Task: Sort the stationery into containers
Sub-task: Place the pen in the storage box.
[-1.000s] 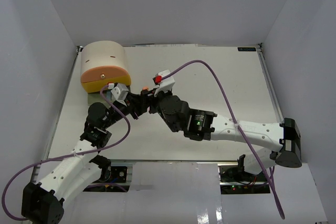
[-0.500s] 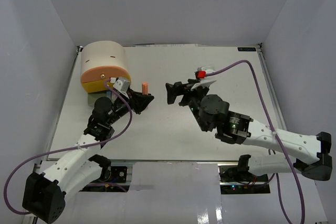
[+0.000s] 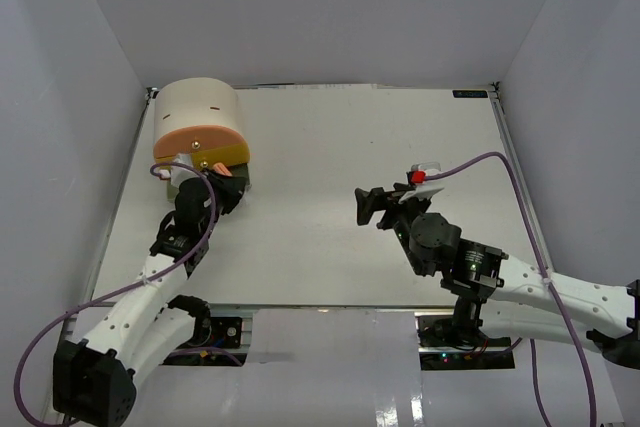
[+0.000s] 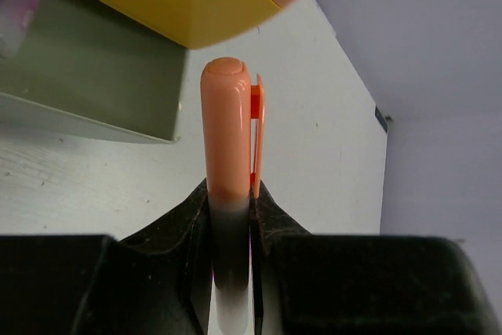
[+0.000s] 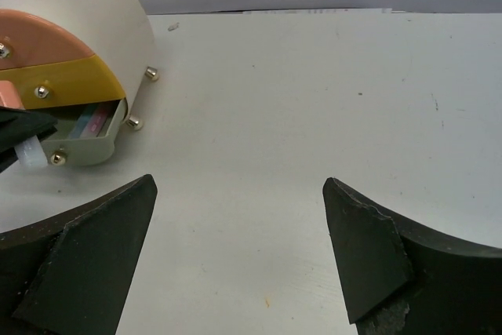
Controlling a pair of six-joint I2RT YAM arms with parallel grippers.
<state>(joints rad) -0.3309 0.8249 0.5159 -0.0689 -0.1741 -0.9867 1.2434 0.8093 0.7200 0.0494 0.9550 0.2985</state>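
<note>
An orange-capped pen [image 4: 230, 131] with a white barrel stands pinched between the jaws of my left gripper [image 4: 233, 194], its cap pointing at the beige cabinet [image 3: 195, 107]. In the top view that gripper [image 3: 218, 185] sits right in front of the drawers, the pen's cap [image 3: 222, 170] just showing. The grey-green bottom drawer [image 5: 86, 147] is pulled out, with coloured stationery [image 5: 90, 121] inside. Above it the yellow drawer [image 5: 74, 80] and the peach-orange drawer [image 5: 39, 33] are closed. My right gripper [image 5: 239, 194] hangs open over bare table, nothing between its fingers [image 5: 384, 264].
White walls enclose the table [image 3: 400, 137] on the left, back and right. Purple cables loop from both wrists. The right arm [image 3: 470, 262] lies across the near right of the table.
The right gripper has opened wider and pulled back to the right. The left gripper has carried the pen left to the front of the drawers.
</note>
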